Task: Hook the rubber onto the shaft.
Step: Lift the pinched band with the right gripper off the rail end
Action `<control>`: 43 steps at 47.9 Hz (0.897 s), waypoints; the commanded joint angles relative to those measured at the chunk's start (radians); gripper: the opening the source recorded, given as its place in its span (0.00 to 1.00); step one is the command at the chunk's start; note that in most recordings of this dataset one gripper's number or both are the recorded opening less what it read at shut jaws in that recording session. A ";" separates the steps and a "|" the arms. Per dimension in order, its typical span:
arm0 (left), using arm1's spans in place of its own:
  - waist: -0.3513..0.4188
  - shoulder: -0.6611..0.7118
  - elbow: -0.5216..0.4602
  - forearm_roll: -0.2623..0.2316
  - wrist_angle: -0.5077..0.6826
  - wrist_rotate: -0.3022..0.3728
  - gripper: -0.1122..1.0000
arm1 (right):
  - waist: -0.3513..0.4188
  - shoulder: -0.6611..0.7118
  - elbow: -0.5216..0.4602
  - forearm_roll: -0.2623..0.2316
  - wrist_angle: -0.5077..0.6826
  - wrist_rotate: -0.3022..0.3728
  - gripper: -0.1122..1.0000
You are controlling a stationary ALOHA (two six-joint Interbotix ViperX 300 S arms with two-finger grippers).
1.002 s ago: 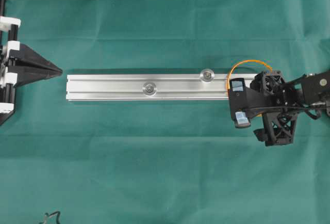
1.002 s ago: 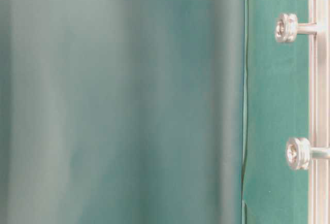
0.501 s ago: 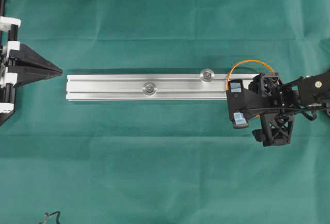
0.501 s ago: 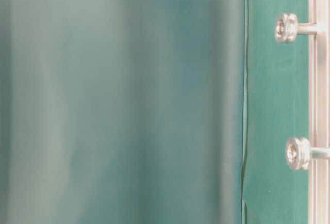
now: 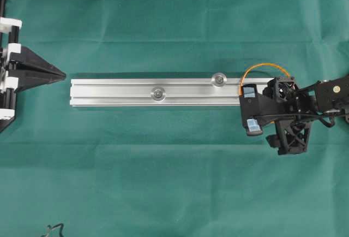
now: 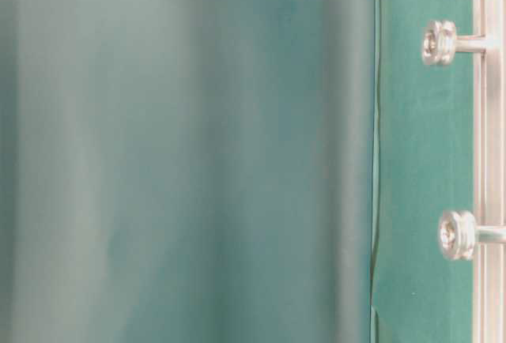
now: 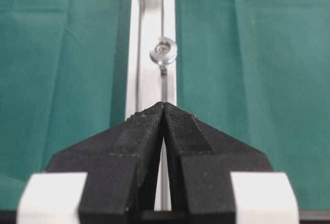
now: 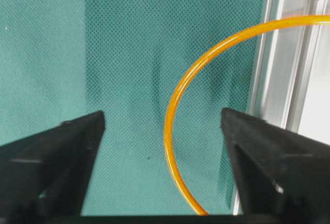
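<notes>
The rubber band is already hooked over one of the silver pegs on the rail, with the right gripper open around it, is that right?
Not hooked. In the overhead view the rubber band lies at the rail's right end, clear of both pegs. The right gripper is open around it.

Table cover: a green cloth (image 5: 163, 166) spread over the whole work surface, with faint fold creases running across it
Cloth weave: fine dotted texture, seen close in the right wrist view
Backdrop: in the table-level view, a blurred grey-green curtain (image 6: 182, 161) hanging in soft vertical folds
Light: even and soft, with weak shadows
Lower left edge: a small dark cable end (image 5: 53, 229) lying on the cloth
</notes>
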 commanded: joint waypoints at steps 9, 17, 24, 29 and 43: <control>-0.002 0.008 -0.032 0.002 -0.005 0.002 0.10 | 0.002 -0.008 -0.002 0.002 0.005 -0.002 0.39; -0.002 0.008 -0.032 0.000 -0.005 0.002 0.10 | 0.002 -0.008 -0.002 0.002 0.000 -0.002 0.16; -0.002 0.008 -0.034 0.000 -0.005 0.002 0.10 | 0.002 -0.008 -0.005 0.002 0.000 -0.002 0.16; -0.002 0.006 -0.032 0.000 -0.005 0.002 0.10 | 0.002 -0.009 -0.006 0.002 0.000 -0.002 0.16; -0.002 0.008 -0.032 0.000 -0.003 0.002 0.10 | 0.002 -0.012 -0.015 0.000 0.005 -0.002 0.16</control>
